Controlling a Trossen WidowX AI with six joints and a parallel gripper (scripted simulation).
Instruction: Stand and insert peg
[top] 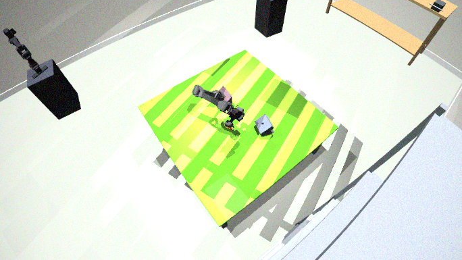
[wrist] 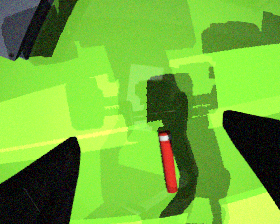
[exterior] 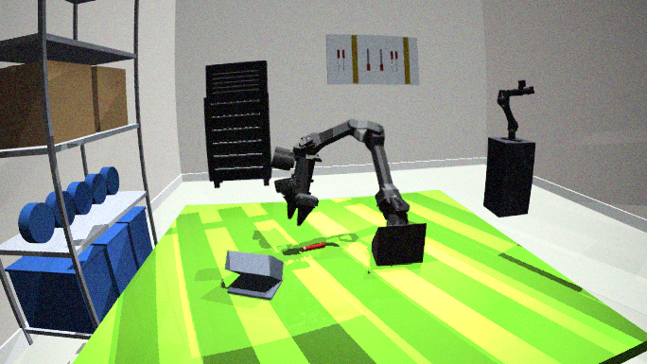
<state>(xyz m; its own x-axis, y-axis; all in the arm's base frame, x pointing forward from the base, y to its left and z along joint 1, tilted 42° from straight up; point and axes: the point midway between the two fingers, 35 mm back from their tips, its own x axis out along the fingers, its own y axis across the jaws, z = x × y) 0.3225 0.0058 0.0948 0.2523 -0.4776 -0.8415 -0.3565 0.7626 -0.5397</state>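
Note:
A red peg (top: 231, 127) (exterior: 313, 246) (wrist: 168, 164) with a white band at one end lies flat on the green striped table (top: 289, 148) (exterior: 428, 303) (wrist: 91, 63). In the wrist view the banded end points up the frame. My gripper (top: 229, 123) (exterior: 296, 219) (wrist: 152, 131) is open and empty. It points down and hangs a short way above the peg, a finger to each side in the wrist view. The grey sloped panel (top: 265, 123) (exterior: 253, 264) (wrist: 18, 10) stands on the table beside the peg; its hole shows in the top view.
The arm's black base block (exterior: 398, 244) stands on the table behind the peg. Off the table are two black pedestals with other arms (top: 53, 88) (top: 271, 11) (exterior: 508, 174), a metal shelf rack (exterior: 61, 126), a black tool cabinet (exterior: 236, 121) and a wooden shelf (top: 392, 5).

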